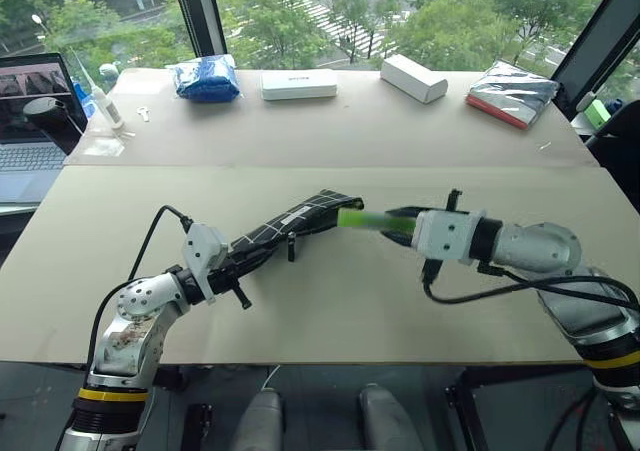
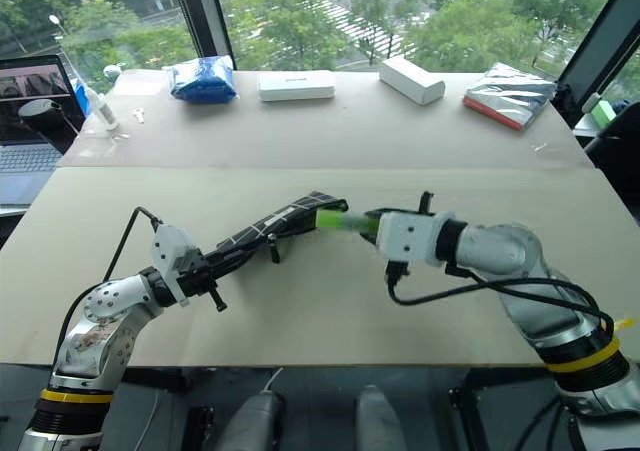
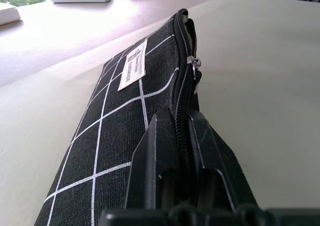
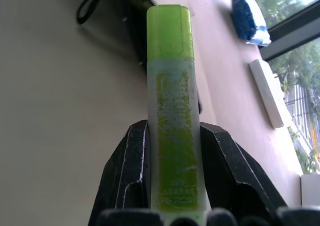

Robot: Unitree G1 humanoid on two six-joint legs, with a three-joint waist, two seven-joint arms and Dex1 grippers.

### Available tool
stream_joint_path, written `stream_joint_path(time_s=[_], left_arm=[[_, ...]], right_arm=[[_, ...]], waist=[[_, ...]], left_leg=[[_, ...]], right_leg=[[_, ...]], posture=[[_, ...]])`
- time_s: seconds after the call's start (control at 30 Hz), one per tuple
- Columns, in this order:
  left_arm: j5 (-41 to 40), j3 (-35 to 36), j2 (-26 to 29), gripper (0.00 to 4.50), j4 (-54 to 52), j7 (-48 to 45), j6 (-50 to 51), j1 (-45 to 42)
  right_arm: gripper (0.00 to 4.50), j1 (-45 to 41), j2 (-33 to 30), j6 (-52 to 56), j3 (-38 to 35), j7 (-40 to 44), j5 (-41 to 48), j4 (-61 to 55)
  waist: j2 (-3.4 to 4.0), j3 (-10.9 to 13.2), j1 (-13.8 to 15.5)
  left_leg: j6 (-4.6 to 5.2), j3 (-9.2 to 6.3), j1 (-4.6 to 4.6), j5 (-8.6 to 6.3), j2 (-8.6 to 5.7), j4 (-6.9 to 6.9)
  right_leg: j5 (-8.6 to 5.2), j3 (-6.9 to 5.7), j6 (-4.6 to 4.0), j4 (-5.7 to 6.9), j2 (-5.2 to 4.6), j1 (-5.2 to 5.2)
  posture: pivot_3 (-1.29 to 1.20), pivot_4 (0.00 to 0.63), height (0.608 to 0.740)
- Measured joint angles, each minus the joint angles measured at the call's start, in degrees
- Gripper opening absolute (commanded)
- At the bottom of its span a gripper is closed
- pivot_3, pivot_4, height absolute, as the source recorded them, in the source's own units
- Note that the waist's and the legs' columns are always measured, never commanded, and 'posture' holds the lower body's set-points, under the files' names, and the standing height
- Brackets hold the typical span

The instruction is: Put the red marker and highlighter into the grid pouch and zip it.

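Black grid pouch (image 3: 125, 116), white label (image 3: 132, 65) unreadable, highlighter (image 4: 172, 110) print illegible

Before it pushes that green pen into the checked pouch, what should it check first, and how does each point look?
1. Highlighter clamped in the right gripper: ok, jaws press both its sides.
2. Pouch held steady: ok, left gripper pinches its zipper end.
3. Pouch mouth open: ok, the zipper gapes at the far end.
4. Highlighter aimed at the mouth: ok, its tip is right at the opening.
5. Red marker already inside: cannot tell.
6. Zipper pull clear of the opening: cannot tell.
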Motion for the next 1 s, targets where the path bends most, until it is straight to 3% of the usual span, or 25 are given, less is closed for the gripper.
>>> stream_joint_path(time_s=[0.33,0.73,1.0], left_arm=[[0.0,-0.1,-0.1,0.0,0.0,-0.3,0.0,0.0],[0.1,-0.2,-0.1,0.0,0.1,-0.5,0.0,-0.3],[0.1,-0.2,0.0,0.0,0.1,-0.8,0.0,-0.3]], right_arm=[[1.02,-5.4,6.8,-3.1,0.4,1.0,-4.9,4.9],[1.02,-10.0,9.0,-7.5,2.4,0.0,-15.2,13.9],[1.02,-11.5,12.7,-7.8,2.7,0.1,-16.7,15.6]], waist=[[0.0,0.0,0.1],[0.0,0.0,-0.1],[0.0,0.0,0.1]], left_leg=[[-0.01,-0.01,-0.01,0.0,-0.01,0.0],[-0.01,0.0,0.01,0.01,0.0,0.0],[-0.01,0.0,0.0,0.01,-0.01,0.02]], right_leg=[[0.01,0.0,-0.01,0.01,-0.01,0.0],[0.01,0.01,-0.02,0.06,0.01,-0.02],[0.02,0.0,-0.03,0.07,-0.01,-0.01]], posture=[[0.0,0.15,0.74],[0.0,0.15,0.74],[0.0,0.15,0.74]])
